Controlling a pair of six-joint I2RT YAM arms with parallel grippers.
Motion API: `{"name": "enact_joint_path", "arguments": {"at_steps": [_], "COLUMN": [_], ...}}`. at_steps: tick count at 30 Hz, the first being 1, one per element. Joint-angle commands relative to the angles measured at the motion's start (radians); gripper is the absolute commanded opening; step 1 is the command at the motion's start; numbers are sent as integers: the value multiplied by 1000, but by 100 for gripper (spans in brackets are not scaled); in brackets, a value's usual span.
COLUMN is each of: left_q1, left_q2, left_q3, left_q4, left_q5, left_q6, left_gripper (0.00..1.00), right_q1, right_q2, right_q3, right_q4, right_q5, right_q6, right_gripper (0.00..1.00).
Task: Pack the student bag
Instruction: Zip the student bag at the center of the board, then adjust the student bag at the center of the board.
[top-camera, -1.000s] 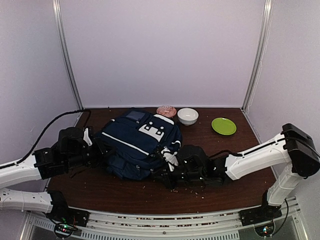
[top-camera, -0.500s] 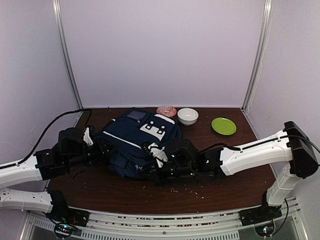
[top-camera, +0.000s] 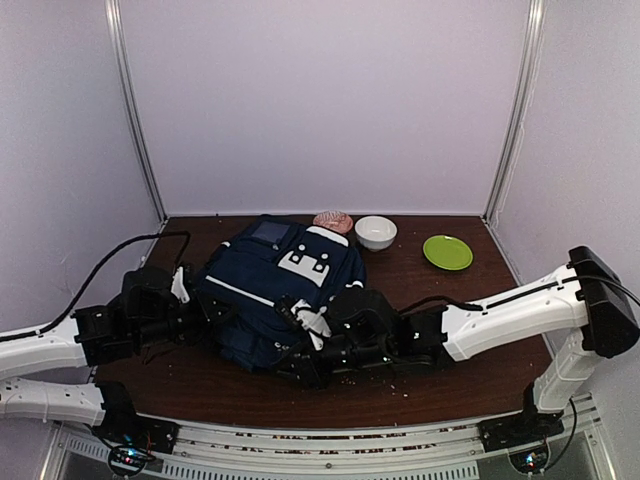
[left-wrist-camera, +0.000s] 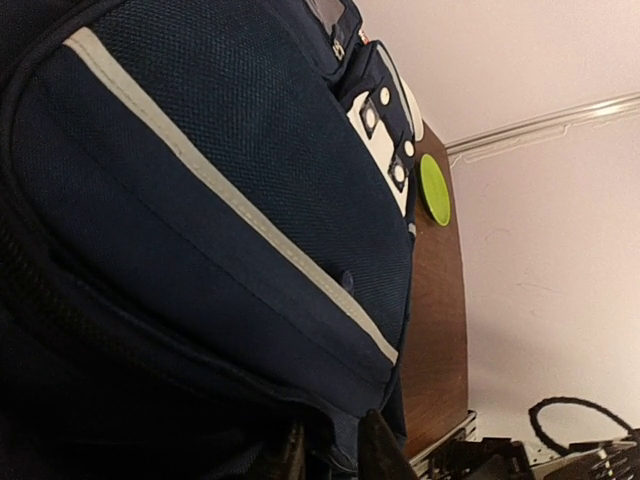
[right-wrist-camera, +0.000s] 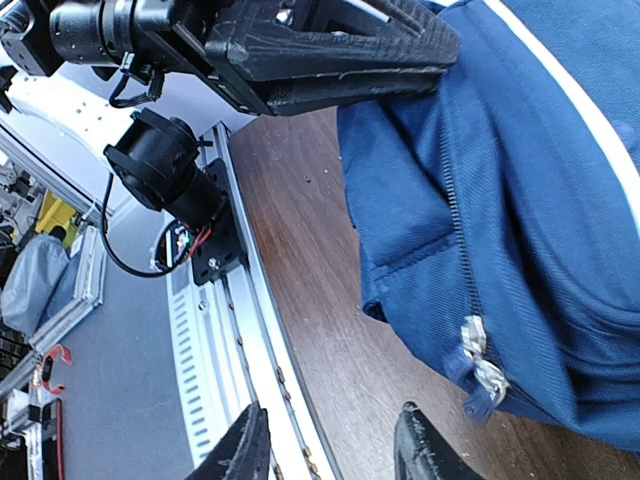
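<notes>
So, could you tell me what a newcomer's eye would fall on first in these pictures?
A large navy-blue fabric backpack with white patches fills the middle of the dark wooden table, with the left gripper at its left side and the right gripper at its near right corner. Behind it to the right, a bright lime-green round plate sits near a white round bowl.

So the right gripper (right-wrist-camera: 330, 455) is held with fingers spread and nothing caught between, only table (right-wrist-camera: 320, 300) seen past the gap. The student bag (right-wrist-camera: 520, 200) is slumped beside one fingertip, with its zipper pulls (right-wrist-camera: 482, 368) hung closest.
</notes>
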Motion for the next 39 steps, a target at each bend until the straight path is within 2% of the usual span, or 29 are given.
{"name": "enact_joint_path", "arguments": {"at_steps": [1,5,7,10,12,15,18,22,26,30,33,39], "left_q1": [0,0,0,0,-1,-1,0,2,2,4,3,5], "left_q2": [-34,-62,-86,-134,-178,-254,-304,-294,-241,-212,-216,-280], "left_q3": [-1,-5,-7,11,31,46,43,40,50,61,72,65], "left_q4": [36,-58,-112,-231,-329,-457,-514,-469,-412,-385,-392,-427], "left_q5": [-12,-14,-18,-32,-56,-137,-227,-281,-279,-264,-259,-286], "left_q6": [39,78,84,92,106,128,163,204,231,251,264,266], "left_gripper": [45,69,77,87,90,92,92,87,87,86,86,86], "right_q1": [-3,-4,-7,-22,-59,-145,-227,-307,-358,-405,-420,-447], "right_q2": [-72,-115,-136,-179,-201,-202,-167,-87,-23,65,136,285], "right_q3": [-43,-74,-90,-122,-153,-194,-221,-184,-149,-67,14,203], "right_q4": [18,-9,-21,-20,-5,13,67,64,118,72,33,-35], "right_q5": [14,59,93,190,243,281,270,305,321,289,267,106], "right_q6": [17,36,48,109,188,329,438,502,510,521,459,396], "right_gripper": [46,57,65,67,69,68,66,67,68,65,65,64]}}
